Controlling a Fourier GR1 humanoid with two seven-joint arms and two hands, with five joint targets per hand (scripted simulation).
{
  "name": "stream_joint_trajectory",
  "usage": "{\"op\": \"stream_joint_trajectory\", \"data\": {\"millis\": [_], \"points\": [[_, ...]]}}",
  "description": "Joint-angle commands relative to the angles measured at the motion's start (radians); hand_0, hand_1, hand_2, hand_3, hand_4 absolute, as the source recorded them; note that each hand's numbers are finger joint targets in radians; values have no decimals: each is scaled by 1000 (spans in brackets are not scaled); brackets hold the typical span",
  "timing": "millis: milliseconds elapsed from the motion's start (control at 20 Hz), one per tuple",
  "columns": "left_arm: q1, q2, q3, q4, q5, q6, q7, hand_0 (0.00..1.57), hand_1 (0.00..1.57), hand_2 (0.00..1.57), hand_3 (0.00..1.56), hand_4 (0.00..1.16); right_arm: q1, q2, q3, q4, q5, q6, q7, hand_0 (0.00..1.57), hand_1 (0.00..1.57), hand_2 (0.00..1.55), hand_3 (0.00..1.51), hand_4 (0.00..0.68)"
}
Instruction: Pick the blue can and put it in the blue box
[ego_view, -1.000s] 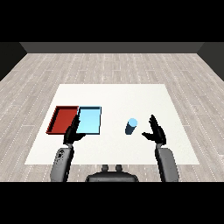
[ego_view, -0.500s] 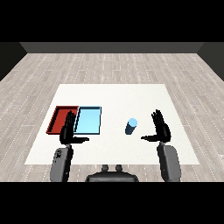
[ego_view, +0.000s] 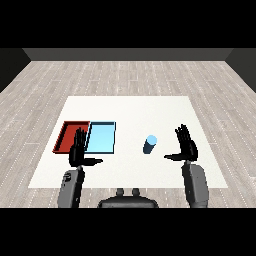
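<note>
Both hands, left hand (ego_view: 78, 150) and right hand (ego_view: 186, 145), are held open, empty; blue can (ego_view: 149, 144) judged light, rigid, best gripped mid-body.

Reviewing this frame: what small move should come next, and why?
Probably slide the right hand left toward the blue can. The hand is open and apart from the can, which stands upright on the table, outside the light blue tray.

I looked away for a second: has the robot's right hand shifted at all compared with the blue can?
Yes. The right hand has drifted slightly right, away from the blue can, which stands where it was, with the fingers now raised straighter.
</note>
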Motion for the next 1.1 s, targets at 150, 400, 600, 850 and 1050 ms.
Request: {"op": "stream_joint_trajectory", "data": {"millis": [150, 400, 600, 850, 1050], "points": [[-26, 18, 30, 37, 34, -2, 10, 0, 0, 0, 0, 0, 21, 44, 24, 34, 34, -31, -16, 0, 0, 0, 0, 0], [-17, 31, 27, 104, 18, -26, -82, 0, 0, 0, 0, 0, -123, 6, -14, 267, 14, 22, -61, 0, 0, 0, 0, 0], [-18, -3, -5, 57, -1, 21, -46, 0, 0, 0, 0, 0, -86, -1, -20, 167, -15, -11, 24, 0, 0, 0, 0, 0], [-20, 32, 34, 60, 44, -12, -9, 0, 0, 0, 0, 0, -141, 28, -14, 283, -19, -26, 4, 0, 0, 0, 0, 0], [-7, 14, 20, 53, 38, -9, -52, 0, 0, 0, 0, 0, -169, 19, -18, 342, -31, -17, 7, 0, 0, 0, 0, 0]]}}
